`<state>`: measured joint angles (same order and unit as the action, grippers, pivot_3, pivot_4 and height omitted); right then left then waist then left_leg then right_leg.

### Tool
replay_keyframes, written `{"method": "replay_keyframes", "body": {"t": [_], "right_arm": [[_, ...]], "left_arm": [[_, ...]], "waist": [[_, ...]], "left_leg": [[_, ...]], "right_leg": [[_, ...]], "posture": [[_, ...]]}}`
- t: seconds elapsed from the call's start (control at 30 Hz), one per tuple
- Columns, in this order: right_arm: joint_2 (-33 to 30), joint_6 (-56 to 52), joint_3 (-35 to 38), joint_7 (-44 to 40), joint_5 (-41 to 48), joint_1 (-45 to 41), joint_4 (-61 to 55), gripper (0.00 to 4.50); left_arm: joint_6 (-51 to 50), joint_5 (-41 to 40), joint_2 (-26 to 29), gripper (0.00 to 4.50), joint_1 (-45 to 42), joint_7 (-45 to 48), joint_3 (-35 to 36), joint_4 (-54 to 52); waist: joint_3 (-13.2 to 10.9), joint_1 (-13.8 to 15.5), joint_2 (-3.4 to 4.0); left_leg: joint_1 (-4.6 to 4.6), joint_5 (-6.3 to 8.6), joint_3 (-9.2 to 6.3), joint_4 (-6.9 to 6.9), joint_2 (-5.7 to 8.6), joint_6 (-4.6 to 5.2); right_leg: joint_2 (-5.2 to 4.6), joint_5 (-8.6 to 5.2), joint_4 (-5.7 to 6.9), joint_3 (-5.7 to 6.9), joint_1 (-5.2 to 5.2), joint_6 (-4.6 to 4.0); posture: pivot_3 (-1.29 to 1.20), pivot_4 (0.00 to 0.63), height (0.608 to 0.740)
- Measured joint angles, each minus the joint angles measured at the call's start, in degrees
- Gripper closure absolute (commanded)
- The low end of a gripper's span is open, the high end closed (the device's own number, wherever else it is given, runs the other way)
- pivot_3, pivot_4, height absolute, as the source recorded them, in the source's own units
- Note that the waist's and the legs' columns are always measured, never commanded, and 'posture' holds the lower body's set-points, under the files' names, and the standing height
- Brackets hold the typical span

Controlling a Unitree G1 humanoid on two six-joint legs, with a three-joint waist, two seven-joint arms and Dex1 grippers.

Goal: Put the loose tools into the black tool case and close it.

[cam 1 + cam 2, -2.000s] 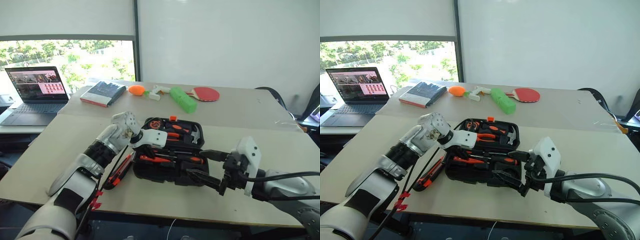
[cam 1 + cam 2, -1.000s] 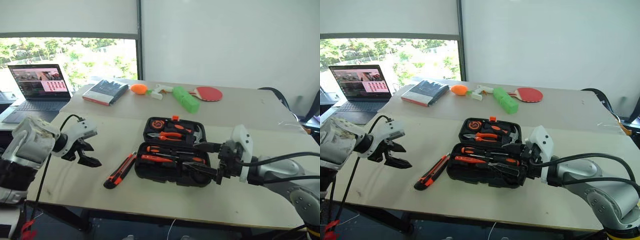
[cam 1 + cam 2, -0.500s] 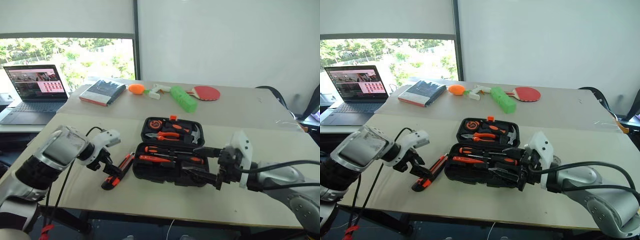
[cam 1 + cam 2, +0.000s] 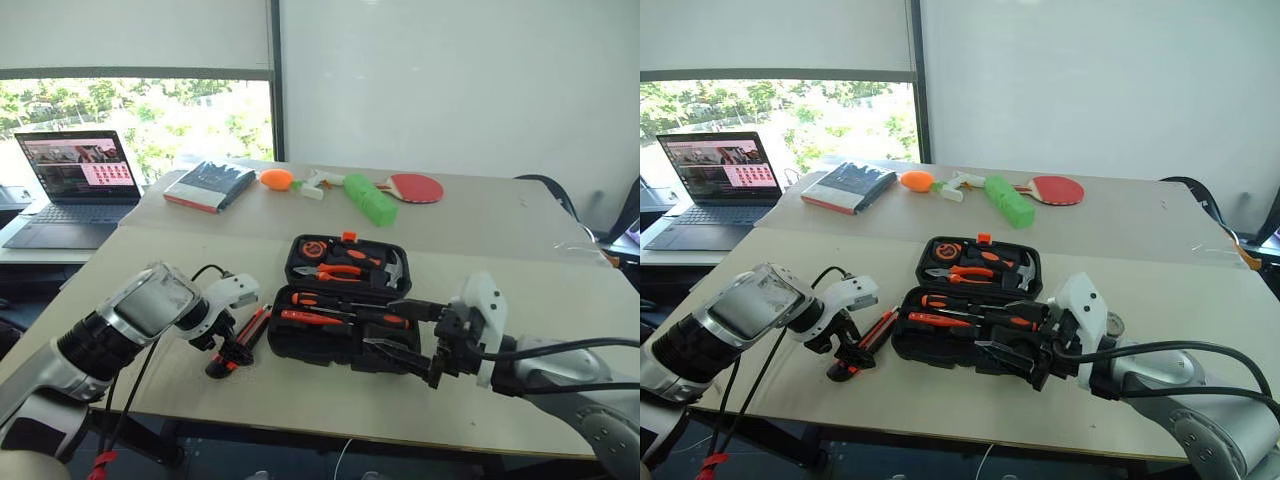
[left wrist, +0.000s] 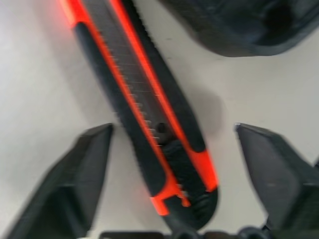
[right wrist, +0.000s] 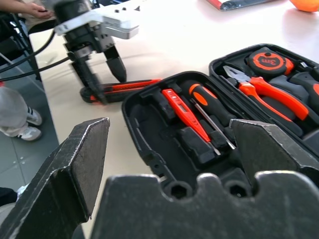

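Observation:
The black tool case [image 4: 305,350] lies open mid-table, holding orange pliers [image 6: 271,92], a round tape measure [image 6: 268,60], a black-orange screwdriver [image 6: 205,98] and a slim orange tester [image 6: 180,108]. A black-orange utility knife [image 4: 257,323] lies on the table just left of the case. My left gripper [image 4: 237,352] points down over the knife's near end, open, one finger [image 5: 82,169] on each side of it and neither touching. My right gripper [image 4: 380,324] hovers open at the case's right front, holding nothing.
At the back of the table are a laptop [image 4: 75,180], a dark book [image 4: 207,185], an orange ball [image 4: 274,180], a green foam block [image 4: 366,199] and a red paddle [image 4: 413,187]. A person's hand [image 6: 30,7] shows beyond the table's left side.
My left gripper has swung right and down from the table's left side to the knife, its fingers still open around it. The right gripper has stayed put.

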<state>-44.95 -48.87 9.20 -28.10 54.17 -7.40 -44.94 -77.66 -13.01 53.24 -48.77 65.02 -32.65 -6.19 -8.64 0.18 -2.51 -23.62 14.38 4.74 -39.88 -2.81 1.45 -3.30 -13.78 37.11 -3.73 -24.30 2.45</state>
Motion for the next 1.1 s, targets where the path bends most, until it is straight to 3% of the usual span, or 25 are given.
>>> {"method": "replay_keyframes", "body": {"t": [0.1,0.13,0.33,0.5,0.63,0.87,1.1], "right_arm": [[-0.46,0.0,0.51,-0.12,0.55,0.0,-0.52,0.0],[-0.55,0.0,0.61,-0.16,0.64,0.0,-0.53,0.0],[-1.27,0.0,0.7,-0.68,1.03,0.0,-0.52,0.0],[-2.11,0.0,0.86,-1.85,1.08,0.12,-0.39,0.0],[-2.8,0.0,0.84,-3.04,1.06,-0.18,0.26,0.0],[-5.33,0.22,0.74,-6.13,-0.07,3.49,-1.0,0.0],[-5.67,0.22,2.53,-5.93,-0.11,6.76,-2.56,0.0]], "left_arm": [[0.13,-0.56,0.01,2.73,0.0,-0.63,0.48,1.57],[0.28,-0.78,0.02,2.82,0.0,-0.6,0.66,2.12],[9.38,0.26,0.49,2.85,-1.57,-0.4,1.34,13.05],[33.57,7.92,0.0,2.85,-9.1,-0.9,2.4,31.03],[49.46,8.32,-4.3,2.85,-17.34,7.93,5.5,36.19],[56.74,6.58,-12.12,2.85,-19.63,25.67,1.79,30.11],[59.23,9.52,-15.25,2.85,-16.58,27.25,-6.31,22.45]], "waist": [[0.01,0.0,0.01],[0.01,0.0,0.03],[0.03,-0.02,0.05],[-0.06,0.17,-0.1],[-0.06,1.27,-0.11],[-0.07,0.47,-0.12],[-0.06,-0.2,-0.07]], "left_leg": [[0.01,0.0,0.0,0.02,0.0,0.0],[0.02,0.0,0.0,0.03,0.0,0.0],[0.1,-0.07,0.0,0.03,0.0,-0.06],[-0.18,-0.13,-0.03,0.01,0.0,-0.07],[-0.56,-0.05,0.03,-0.03,0.13,0.06],[-0.68,0.02,-0.05,-0.05,0.14,0.17],[-0.51,0.02,-0.12,-0.15,0.15,0.16]], "right_leg": [[0.0,0.0,0.0,0.0,0.0,0.0],[0.0,-0.01,0.0,0.0,0.0,0.0],[0.03,0.01,0.02,0.0,0.03,-0.06],[0.04,0.01,-0.06,0.03,-0.13,-0.08],[-0.11,0.01,-0.38,0.1,-0.2,0.1],[-0.08,-0.01,-0.4,0.05,-0.29,0.17],[-0.04,-0.01,-0.1,-0.06,-0.23,0.17]], "posture": [[0.0,0.15,0.736],[0.0,0.15,0.736],[0.0,0.15,0.736],[0.0,0.15,0.736],[0.0,0.15,0.736],[0.0,0.15,0.736],[0.0,0.15,0.736]]}}
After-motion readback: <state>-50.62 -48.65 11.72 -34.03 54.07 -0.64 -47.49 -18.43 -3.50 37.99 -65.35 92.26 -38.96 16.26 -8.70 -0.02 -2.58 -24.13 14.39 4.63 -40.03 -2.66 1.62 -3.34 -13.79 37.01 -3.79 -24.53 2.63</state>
